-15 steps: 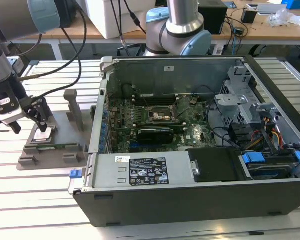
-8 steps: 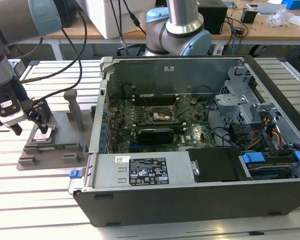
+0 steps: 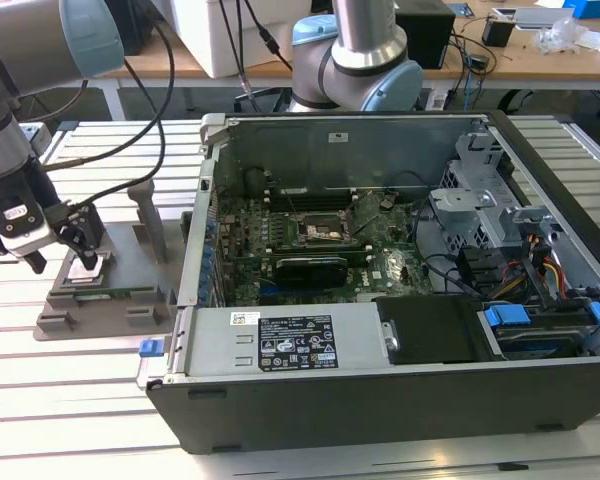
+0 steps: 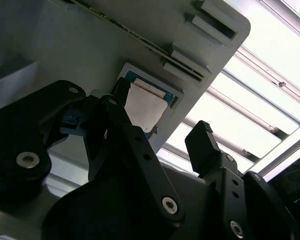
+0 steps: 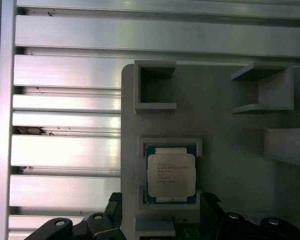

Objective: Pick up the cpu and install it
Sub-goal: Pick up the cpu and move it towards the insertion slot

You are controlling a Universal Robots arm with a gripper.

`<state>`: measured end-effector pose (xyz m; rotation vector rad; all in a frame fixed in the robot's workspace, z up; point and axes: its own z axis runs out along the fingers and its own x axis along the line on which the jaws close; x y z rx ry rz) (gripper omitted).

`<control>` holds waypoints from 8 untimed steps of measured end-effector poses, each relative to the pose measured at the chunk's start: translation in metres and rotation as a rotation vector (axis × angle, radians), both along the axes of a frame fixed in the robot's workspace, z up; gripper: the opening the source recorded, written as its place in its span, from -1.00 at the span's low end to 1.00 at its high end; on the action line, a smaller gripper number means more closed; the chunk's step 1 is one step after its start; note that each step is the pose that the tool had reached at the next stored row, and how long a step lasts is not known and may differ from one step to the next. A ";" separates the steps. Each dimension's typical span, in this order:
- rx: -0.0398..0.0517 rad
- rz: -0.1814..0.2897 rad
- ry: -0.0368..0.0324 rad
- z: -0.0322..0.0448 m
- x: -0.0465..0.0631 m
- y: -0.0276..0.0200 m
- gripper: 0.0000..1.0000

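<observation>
My gripper [image 4: 161,110] stands wide, its two matte black fingers [image 4: 202,140] apart and gripping nothing. The cpu [image 5: 171,174] lies flat in a square recess of the grey plastic tray [image 5: 230,125]. Its top is a pale, smooth metal plate with a thin blue-green border, and my fingertips sit close to it, one to each side. The first wrist view shows the tray's other box-shaped pockets and the ribbed aluminium table [image 5: 65,150] beside it. The exterior view places the tray at its left. At its right is the open black computer case [image 3: 380,410], well apart from the cpu, holding the green motherboard [image 3: 245,225] with its square, metal-framed socket [image 3: 320,232].
</observation>
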<state>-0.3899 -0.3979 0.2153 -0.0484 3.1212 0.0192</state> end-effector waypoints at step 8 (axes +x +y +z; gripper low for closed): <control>0.0000 0.000 0.0000 -0.0060 0.000 0.0000 0.44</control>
